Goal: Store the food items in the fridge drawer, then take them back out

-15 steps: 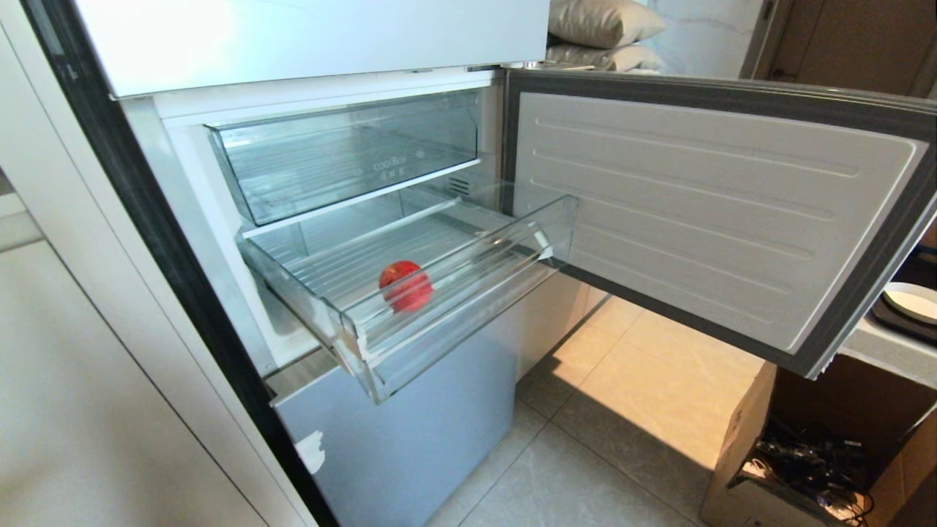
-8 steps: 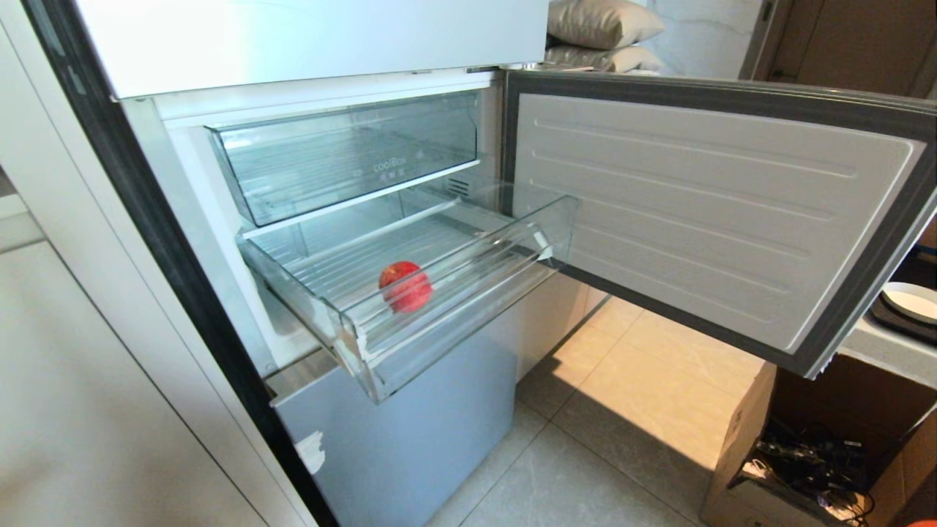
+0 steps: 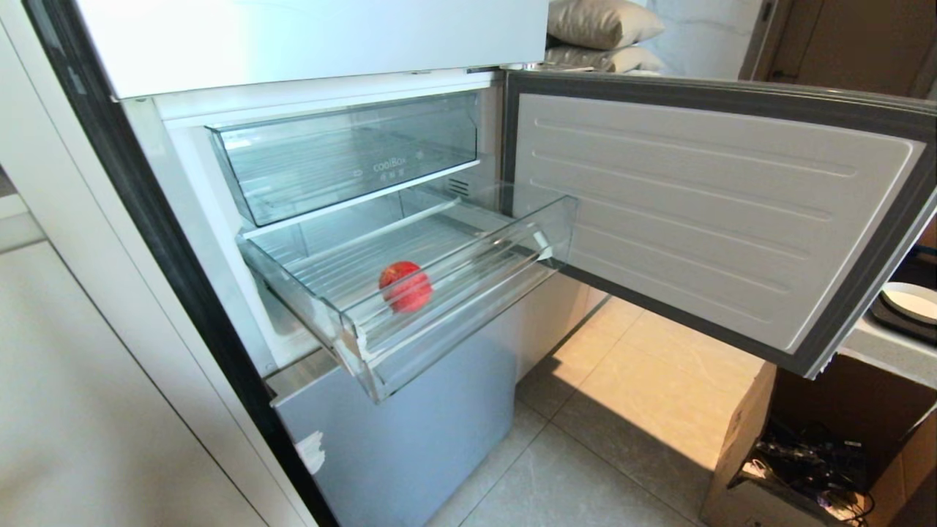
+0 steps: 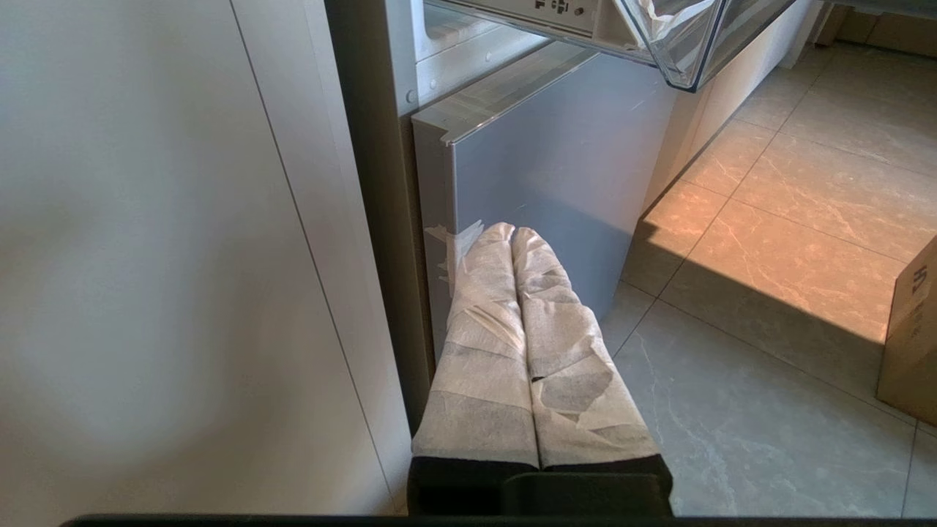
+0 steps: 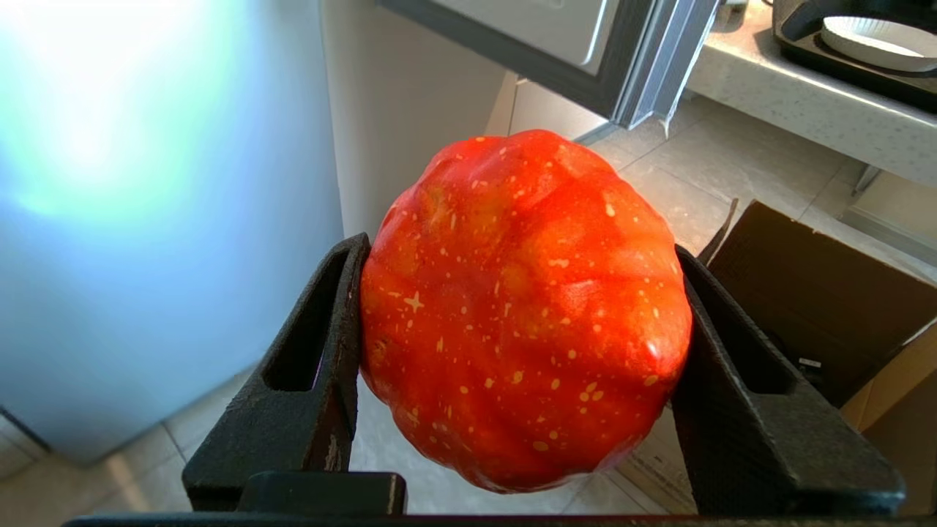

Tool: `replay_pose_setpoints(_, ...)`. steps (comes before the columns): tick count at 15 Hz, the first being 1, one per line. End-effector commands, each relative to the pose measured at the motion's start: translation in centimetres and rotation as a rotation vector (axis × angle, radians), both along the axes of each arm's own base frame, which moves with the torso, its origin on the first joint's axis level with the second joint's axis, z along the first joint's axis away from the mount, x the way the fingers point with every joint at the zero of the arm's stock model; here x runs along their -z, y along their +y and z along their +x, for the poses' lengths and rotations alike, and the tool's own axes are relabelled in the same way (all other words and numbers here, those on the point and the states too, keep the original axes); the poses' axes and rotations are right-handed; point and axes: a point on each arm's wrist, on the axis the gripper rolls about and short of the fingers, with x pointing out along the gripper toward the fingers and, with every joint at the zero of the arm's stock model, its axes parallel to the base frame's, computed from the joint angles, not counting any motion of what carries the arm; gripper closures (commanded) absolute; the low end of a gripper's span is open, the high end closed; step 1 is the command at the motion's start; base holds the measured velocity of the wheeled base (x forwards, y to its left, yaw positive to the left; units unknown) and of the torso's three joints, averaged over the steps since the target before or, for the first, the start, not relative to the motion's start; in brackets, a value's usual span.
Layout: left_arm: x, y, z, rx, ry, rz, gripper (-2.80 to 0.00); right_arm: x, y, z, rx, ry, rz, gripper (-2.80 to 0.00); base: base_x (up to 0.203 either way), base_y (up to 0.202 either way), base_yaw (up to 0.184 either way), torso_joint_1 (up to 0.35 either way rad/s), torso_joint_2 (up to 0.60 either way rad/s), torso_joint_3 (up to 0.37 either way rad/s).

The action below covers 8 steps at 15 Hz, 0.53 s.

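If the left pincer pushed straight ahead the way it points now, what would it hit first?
Most likely the pale-blue fridge door panel below the pulled-out fridge drawer. The left pincer, fingers together, points at that panel's face; the gap looks short, but depth is unclear.

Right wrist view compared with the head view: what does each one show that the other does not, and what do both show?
Only the right wrist view shows the right gripper shut on a speckled red-orange ribbed fruit. Only the head view shows the pulled-out transparent plastic fridge drawer holding a second round red fruit, and the clear lettered bin above it. Both show the open fridge door, the brown cardboard box, the white dish on the counter and the tiled floor.
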Motion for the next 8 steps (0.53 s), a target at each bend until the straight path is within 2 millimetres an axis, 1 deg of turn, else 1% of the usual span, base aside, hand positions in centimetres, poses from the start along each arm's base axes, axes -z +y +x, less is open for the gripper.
replay_pose_setpoints(1, -0.01, 0.0, 0.0, 0.0, -0.001, 0.0, 0.0, 0.08, 0.0, -0.06, 0.0, -0.004, 0.008, 0.0, 0.0, 0.0, 0.0, 0.0, 0.0, 0.0)
replay_pose_setpoints(3, -0.01, 0.0, 0.0, 0.0, -0.001, 0.0, 0.0, 0.12, 0.0, -0.05, 0.0, -0.003, 0.008, 0.0, 0.0, 0.0, 0.0, 0.0, 0.0, 0.0)
replay_pose_setpoints(5, 0.0, 0.0, 0.0, 0.0, 0.001, 0.0, 0.0, 0.12, 0.0, -0.05, 0.0, -0.003, 0.008, 0.0, 0.005, 0.001, 0.07, 0.0, 0.0, -0.002)
replay_pose_setpoints(8, -0.01, 0.0, 0.0, 0.0, -0.001, 0.0, 0.0, 0.12, 0.0, -0.05, 0.0, -0.003, 0.008, 0.0, 0.0, -0.007, 0.172, 0.003, 0.0, 0.001)
